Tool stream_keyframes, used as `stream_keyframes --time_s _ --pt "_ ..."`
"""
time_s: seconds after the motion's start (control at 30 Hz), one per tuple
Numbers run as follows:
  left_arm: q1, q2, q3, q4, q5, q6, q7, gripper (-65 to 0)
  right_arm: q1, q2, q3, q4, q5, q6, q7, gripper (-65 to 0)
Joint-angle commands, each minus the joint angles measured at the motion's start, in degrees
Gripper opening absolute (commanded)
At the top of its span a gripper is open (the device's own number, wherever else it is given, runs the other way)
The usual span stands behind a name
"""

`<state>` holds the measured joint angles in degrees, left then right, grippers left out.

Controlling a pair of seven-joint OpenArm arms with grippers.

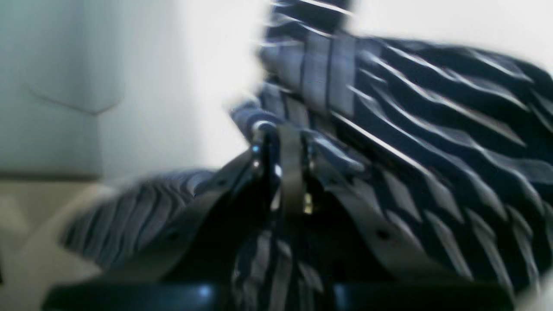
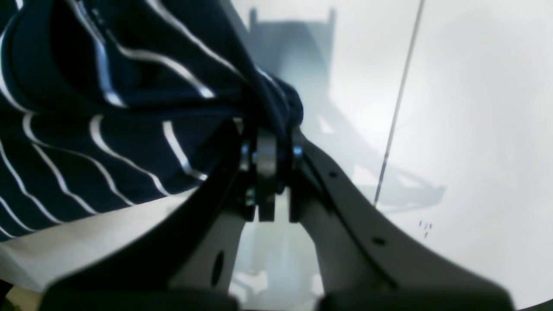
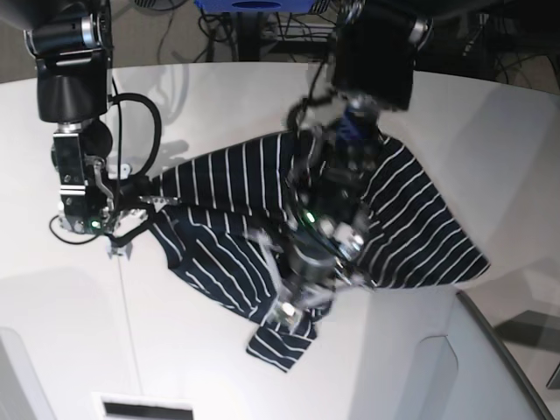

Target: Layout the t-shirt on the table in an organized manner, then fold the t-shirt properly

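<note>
The dark navy t-shirt (image 3: pixel 411 219) with thin white stripes hangs stretched between my two grippers above the white table (image 3: pixel 219 96). At the left of the base view, my right gripper (image 3: pixel 140 203) is shut on one bunched edge of the t-shirt (image 2: pixel 86 129). Up close, the right gripper (image 2: pixel 270 138) pinches a dark fold, with the table (image 2: pixel 475 108) behind it. My left gripper (image 3: pixel 293 306) reaches down through the middle of the shirt. In the blurred left wrist view, the left gripper (image 1: pixel 283 147) is shut on striped t-shirt (image 1: pixel 432 129) fabric. A loose corner dangles below it.
A thin dark seam (image 2: pixel 397 103) runs across the tabletop. The table's curved edge (image 3: pixel 499 341) lies at the right front. Cables and a blue object (image 3: pixel 254 4) sit beyond the far edge. A black rectangular mark lies near the front.
</note>
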<state>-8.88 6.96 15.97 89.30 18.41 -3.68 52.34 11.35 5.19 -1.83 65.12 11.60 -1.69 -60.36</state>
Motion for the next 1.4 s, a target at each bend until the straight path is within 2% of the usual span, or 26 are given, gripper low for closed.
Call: stream_keyframes --time_s 0.0,0.1,0.23,0.3,0.37,0.5,0.73,0.83,0.9,0.97,1.03,1.13,1.17,1.2,1.37 --pt "1.19 0.29 1.75 2.00 0.44 1.70 -0.42 -65.0 0.47 0.30 0.02 0.15 -0.74 -0.28 -0.26 -65.0" --pt "7.52 -2.70 6.06 4.02 0.44 5.66 -0.42 -65.0 0.47 0.30 0.02 0.15 -0.74 -0.28 -0.26 -65.0" --pt "15.79 -6.74 6.76 6.75 0.44 12.08 -0.60 -65.0 0.47 0.30 0.02 0.15 -0.74 -0.28 -0.26 -65.0" --pt "19.30 -8.94 6.76 8.51 0.35 13.84 -0.60 -65.0 0.47 0.30 0.02 0.15 -0.74 -0.28 -0.26 -65.0" --pt "22.29 -10.26 6.76 9.82 0.35 13.92 -0.51 -65.0 0.47 0.22 -0.15 0.15 -0.74 -0.28 -0.26 -65.0" --pt "26.16 -10.35 7.46 9.74 0.35 13.92 -0.60 -65.0 0.47 -0.05 -0.24 0.15 -0.74 -0.28 -0.26 -65.0" --pt "26.51 -10.35 6.85 10.97 0.35 13.92 -0.34 -65.0 0.65 -0.05 -0.24 0.15 -0.74 -0.28 -0.26 -65.0" --pt "26.60 -10.35 6.85 14.57 0.35 13.92 -0.34 -42.9 0.47 -0.05 -0.24 0.15 -0.83 -0.28 -0.26 -64.8" --pt "26.95 -10.35 6.93 17.21 0.35 13.92 -0.25 -32.9 0.47 0.13 -0.24 0.15 -0.83 -0.28 -0.26 -64.5" --pt "27.04 -10.35 7.20 19.58 0.35 13.92 -0.25 -24.7 0.47 0.22 -0.15 0.50 -0.83 -0.28 -0.26 -59.1" --pt "27.04 -10.35 7.29 21.60 0.35 13.92 -0.25 -19.4 0.47 0.30 -0.24 0.59 -0.83 -0.28 -0.26 -47.4" --pt "26.07 -10.43 6.41 21.96 0.35 13.92 -0.25 -16.9 0.47 0.30 -0.33 0.59 -0.83 -0.28 -0.17 -29.6" --pt "25.02 -10.79 5.35 21.96 0.27 13.92 -0.25 -16.9 0.38 0.30 -0.33 0.59 -0.83 -0.28 -0.17 -25.4" --pt "24.05 -10.79 3.77 21.96 0.09 13.92 -0.25 -16.9 0.38 0.30 -0.33 0.59 -0.83 -0.28 -0.08 -23.6" --pt "16.49 -9.29 -4.32 18.44 -0.26 13.75 -0.25 -16.9 -0.06 0.30 -0.33 0.59 -0.83 -0.20 2.03 -24.5"
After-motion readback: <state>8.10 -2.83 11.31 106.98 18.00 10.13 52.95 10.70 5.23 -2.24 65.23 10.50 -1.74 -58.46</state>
